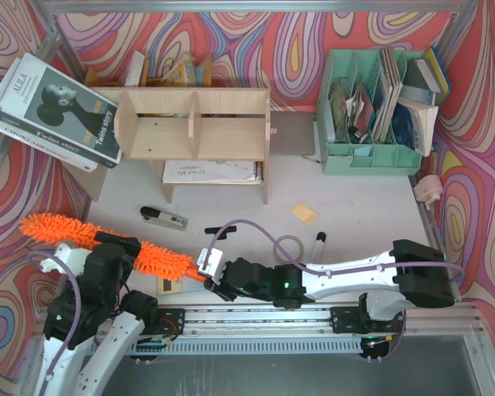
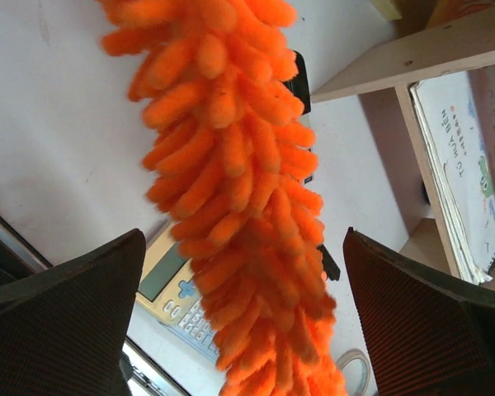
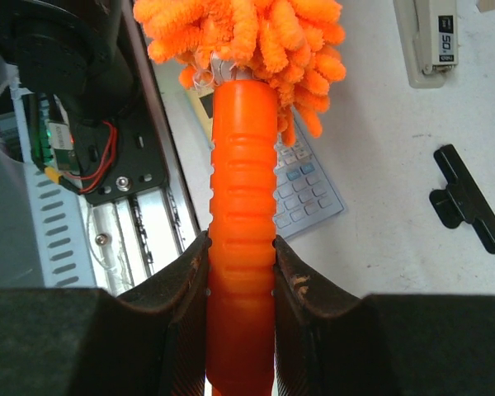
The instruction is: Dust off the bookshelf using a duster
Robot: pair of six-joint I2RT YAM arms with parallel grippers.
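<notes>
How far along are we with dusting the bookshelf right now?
Done: the right gripper is shut on the handle of the duster. In hand: the left gripper is open, one finger on each side of the fluffy head, not clamping it. Left: the duster sits near the arm bases, apart from the bookshelf, so the dusting itself looks unstarted.

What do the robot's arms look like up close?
The left arm and the right arm both have smooth white shells and chunky black joints. A thin purple cable loops along each arm. A tiny green light glows on the right arm. The fingers are dark, with bumpy ribbed pads.
</notes>
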